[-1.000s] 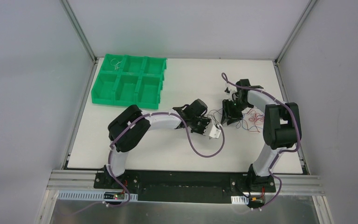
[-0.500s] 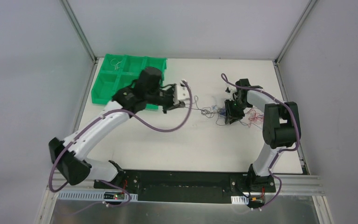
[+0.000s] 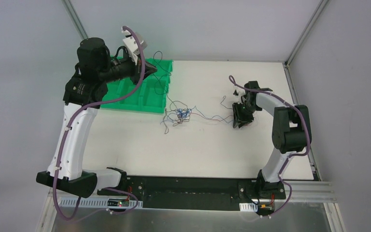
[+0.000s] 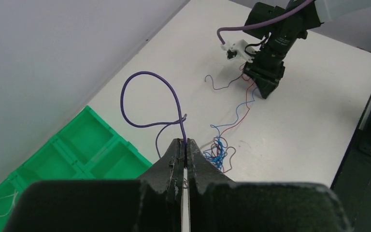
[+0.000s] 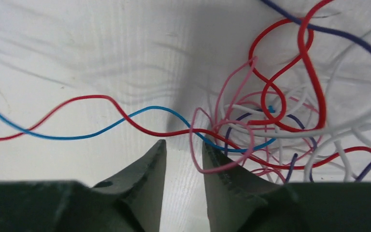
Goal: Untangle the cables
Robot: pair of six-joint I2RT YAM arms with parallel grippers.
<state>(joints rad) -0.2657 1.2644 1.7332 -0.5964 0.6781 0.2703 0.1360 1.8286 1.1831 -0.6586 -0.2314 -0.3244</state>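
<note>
The cables form a small knot point(image 3: 178, 115) of blue, red and dark wires on the white table, with strands trailing right to my right gripper point(image 3: 240, 117). My left gripper point(image 3: 144, 72) is raised above the green bin and shut on a purple wire point(image 4: 145, 94), which loops upward from its tips point(image 4: 185, 143). The knot point(image 4: 220, 151) lies below it in the left wrist view. My right gripper point(image 5: 183, 145) is low on the table, its jaws slightly apart with nothing between them. Red point(image 5: 290, 72), blue point(image 5: 77, 135), pink point(image 5: 222, 164) and white wires lie just ahead of its fingertips.
A green bin with several compartments point(image 3: 135, 84) stands at the back left; one far compartment holds a thin white wire point(image 3: 121, 64). The enclosure's grey walls and metal posts surround the table. The right arm point(image 4: 275, 43) shows in the left wrist view.
My left arm has swung up and back to the left over the green bin, gripping the purple wire. The knot was dragged left, away from my right gripper, which barely moved.
</note>
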